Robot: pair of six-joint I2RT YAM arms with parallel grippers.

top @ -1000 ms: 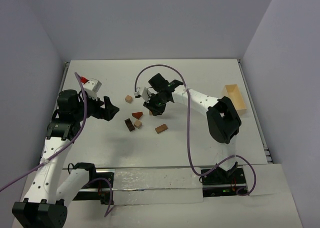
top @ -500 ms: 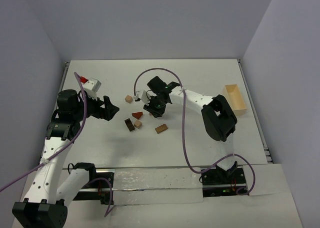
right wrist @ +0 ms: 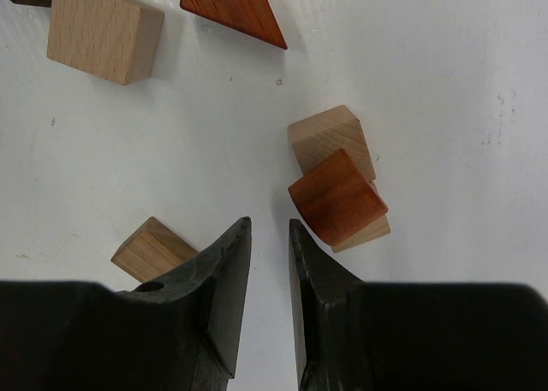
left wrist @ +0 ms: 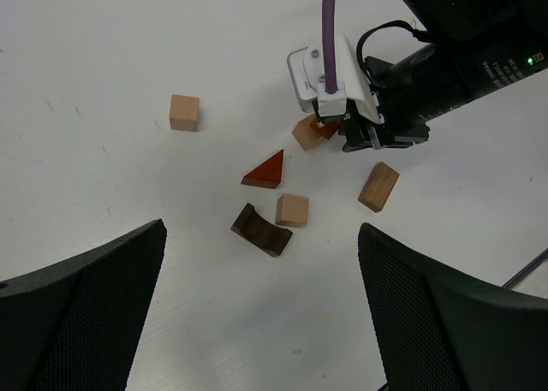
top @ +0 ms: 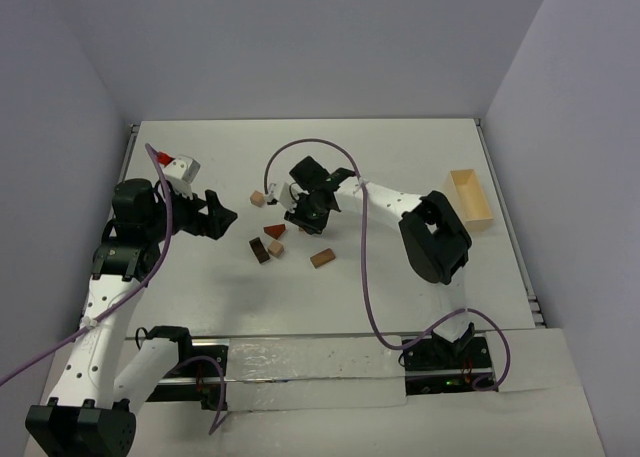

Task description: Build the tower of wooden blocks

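Note:
A reddish-brown block [right wrist: 336, 196] lies on pale tan blocks [right wrist: 332, 141], just right of my right gripper's [right wrist: 268, 228] tips. Its jaws stand a narrow gap apart with only bare table between them. Loose pieces lie around it: a reddish triangle [right wrist: 233, 3], a tan cube [right wrist: 103, 30] and a tan bar [right wrist: 152, 249]. In the left wrist view I see a separate tan cube [left wrist: 184, 112], the triangle [left wrist: 265, 170], a dark brown arch [left wrist: 260, 230], a tan cube [left wrist: 292, 210] and the bar [left wrist: 378, 186]. My left gripper [top: 222, 217] hovers wide open left of the cluster, holding nothing.
A pale wooden box [top: 470, 199] stands at the table's right edge. The right arm [top: 400, 202] and its purple cable [top: 310, 145] reach across the middle. Grey walls close in the table on the left, back and right.
My right gripper has shifted slightly left over the blocks and its jaws have parted a little. The left arm has hardly moved.

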